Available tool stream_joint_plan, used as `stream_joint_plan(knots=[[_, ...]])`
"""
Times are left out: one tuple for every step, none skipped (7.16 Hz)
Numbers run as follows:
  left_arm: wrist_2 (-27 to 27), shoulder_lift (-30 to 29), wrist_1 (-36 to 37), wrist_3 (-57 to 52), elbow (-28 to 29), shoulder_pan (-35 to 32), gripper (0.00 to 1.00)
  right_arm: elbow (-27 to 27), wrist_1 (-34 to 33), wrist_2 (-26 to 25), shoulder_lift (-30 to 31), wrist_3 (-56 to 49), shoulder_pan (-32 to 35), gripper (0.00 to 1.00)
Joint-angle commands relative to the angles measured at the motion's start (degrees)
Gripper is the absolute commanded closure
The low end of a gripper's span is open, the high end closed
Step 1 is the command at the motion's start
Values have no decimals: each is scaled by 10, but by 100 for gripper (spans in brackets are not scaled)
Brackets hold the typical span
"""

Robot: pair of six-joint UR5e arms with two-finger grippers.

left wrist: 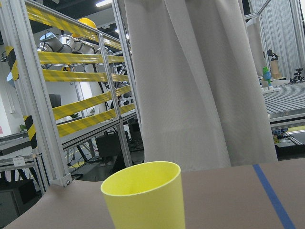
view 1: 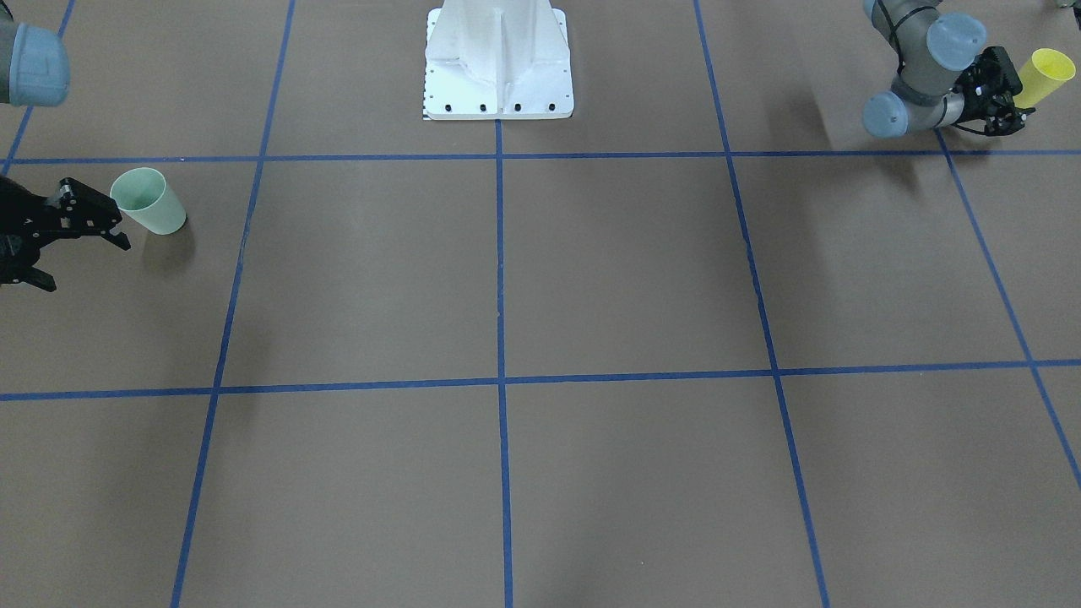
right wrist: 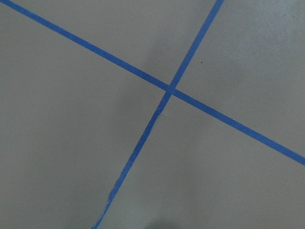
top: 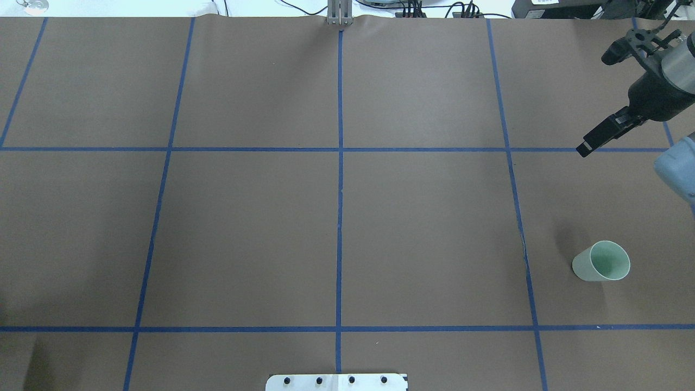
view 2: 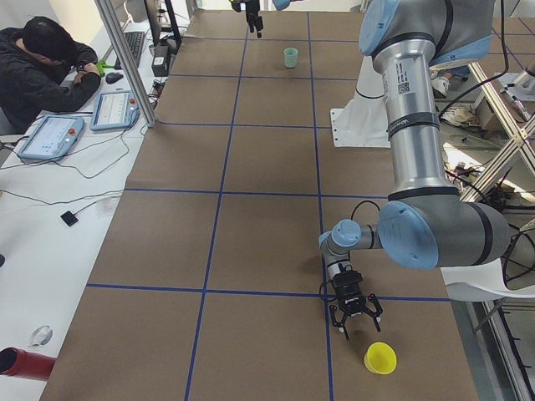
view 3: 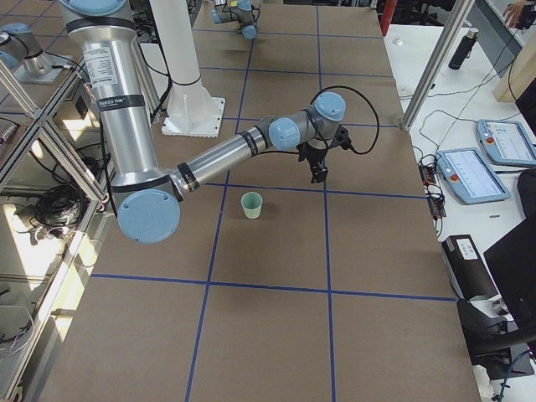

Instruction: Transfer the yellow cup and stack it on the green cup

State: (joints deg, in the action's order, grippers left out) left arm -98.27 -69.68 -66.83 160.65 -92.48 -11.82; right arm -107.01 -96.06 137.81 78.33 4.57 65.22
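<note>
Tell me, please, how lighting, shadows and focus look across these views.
Overhead exterior: even light; the green cup casts a soft shadow toward the upper left. Left wrist-mounted: the yellow cup is sharp, cropped at the bottom edge. Right wrist-mounted: blue tape crisp, no glare.

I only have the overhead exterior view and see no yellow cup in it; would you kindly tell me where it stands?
Observer: The yellow cup stands upright at the end of the table on the robot's left, outside your frame.
Operator: Thank you. Is the left gripper holding it?
Observer: No. The left gripper is open and just short of the cup, not touching it.
</note>
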Motion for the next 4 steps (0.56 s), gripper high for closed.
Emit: stream_joint_plan(knots=[[-4,12,-37,12,15,0,0,0,0,0,0,0,0,0],[-5,25,-58,17,18,0,0,-1,0,0,0,0,0,0],[-15,42,-81,17,23,0,0,-2,0,0,-1,0,-1,0],[-17,49,-92,18,28,0,0,-6,0,0,-1,0,-1,0]])
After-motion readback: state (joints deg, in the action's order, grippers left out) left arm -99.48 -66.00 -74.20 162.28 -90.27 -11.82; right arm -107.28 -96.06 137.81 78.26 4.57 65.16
